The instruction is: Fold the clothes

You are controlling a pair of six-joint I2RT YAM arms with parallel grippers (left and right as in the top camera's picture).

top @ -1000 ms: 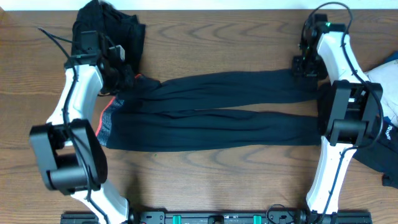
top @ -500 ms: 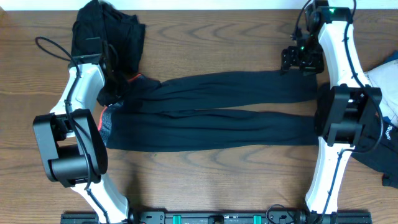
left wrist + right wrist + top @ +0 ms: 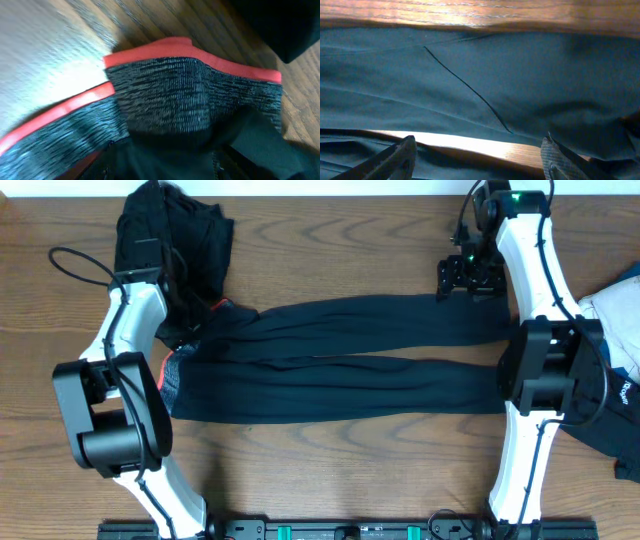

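**A:** Nearest us, the trousers (image 3: 340,370) lie flat across the table (image 3: 330,250). They are long and black, two legs side by side, with the waist at the left.

**B:** And the waistband (image 3: 190,90) is turned out: grey ribbed knit with a coral-red edge, big in the left wrist view.

**A:** The left gripper (image 3: 186,305) sits right over that waist. What about its grip?

**B:** Part open. That view is blurred and full of fabric, but it's parted, not pinching.

**A:** At the other end, the right gripper (image 3: 480,157) hovers over the far leg near its hem. Its fingers (image 3: 400,157) are spread wide with nothing held, and black cloth lies below them.

**B:** A strip of bare wood shows between the two legs there.

**A:** Farther back, a black heap (image 3: 175,230) sits at the far left, just beyond the left gripper. White and blue pieces (image 3: 615,310) lie at the right edge.
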